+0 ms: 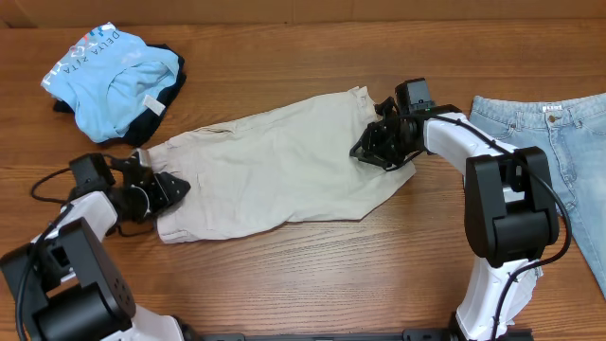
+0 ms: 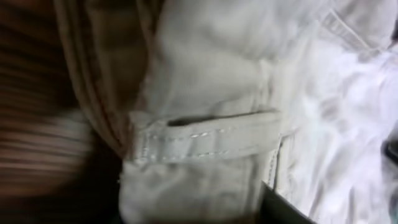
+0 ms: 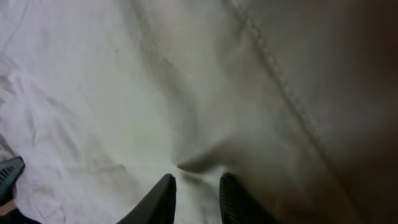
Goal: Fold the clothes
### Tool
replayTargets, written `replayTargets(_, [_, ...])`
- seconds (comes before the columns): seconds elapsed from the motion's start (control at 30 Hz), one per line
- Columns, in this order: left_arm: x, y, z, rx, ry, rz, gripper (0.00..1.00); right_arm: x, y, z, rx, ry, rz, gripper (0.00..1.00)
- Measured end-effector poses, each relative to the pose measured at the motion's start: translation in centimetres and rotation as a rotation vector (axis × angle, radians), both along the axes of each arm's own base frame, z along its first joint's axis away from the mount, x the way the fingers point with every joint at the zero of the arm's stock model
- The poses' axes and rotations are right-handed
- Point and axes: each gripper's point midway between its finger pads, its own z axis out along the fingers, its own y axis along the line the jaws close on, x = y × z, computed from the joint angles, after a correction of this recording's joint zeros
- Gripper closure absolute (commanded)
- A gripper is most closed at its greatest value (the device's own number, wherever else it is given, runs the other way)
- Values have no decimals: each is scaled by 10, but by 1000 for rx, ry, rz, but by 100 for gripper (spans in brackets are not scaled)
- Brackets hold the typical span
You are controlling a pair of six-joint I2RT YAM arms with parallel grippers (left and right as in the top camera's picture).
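The beige shorts [image 1: 275, 170] lie spread across the middle of the table, waistband to the left. My left gripper [image 1: 178, 188] is at the waistband's left edge. In the left wrist view a belt loop [image 2: 205, 134] and bunched waistband fabric fill the space at my jaws [image 2: 193, 208], which are closing on the cloth. My right gripper [image 1: 371, 150] is at the shorts' right end. In the right wrist view its fingers [image 3: 196, 186] stand part open over the shorts [image 3: 124, 93].
Light-blue jeans [image 1: 568, 142] lie at the right edge of the table. A sky-blue printed tee [image 1: 109, 71] sits crumpled on a dark garment [image 1: 172, 80] at the back left. A black cable [image 1: 47, 180] loops beside my left arm.
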Motion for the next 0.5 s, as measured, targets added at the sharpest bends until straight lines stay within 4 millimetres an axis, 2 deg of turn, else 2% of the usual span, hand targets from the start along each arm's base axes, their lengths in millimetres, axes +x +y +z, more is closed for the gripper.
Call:
replayTargets(0.07, [-8, -8, -3, -42, 34, -10, 91, -1, -1, -1, -7, 4, -2, 82])
replayTargets(0.1, [-14, -12, -5, -68, 68, -13, 96, -2, -1, -1, -9, 12, -3, 84])
replayTargets(0.17, [-25, -15, -3, -96, 156, -6, 96, -7, -2, -2, -9, 37, -3, 86])
replayTargets(0.27, [-45, -6, 6, -87, 344, 18, 96, -18, -4, -3, -8, 85, 0, 89])
replayTargets(0.37, [-50, 16, 34, -30, 483, 36, 96, -26, -6, -1, -12, 108, 17, 90])
replayTargets(0.47, [-34, 40, 79, 57, 492, 44, 96, -24, -8, 14, -12, 69, 26, 90])
replayTargets(0.5, [-24, 49, 100, 100, 470, 47, 96, -22, -9, 20, -12, 49, 27, 90])
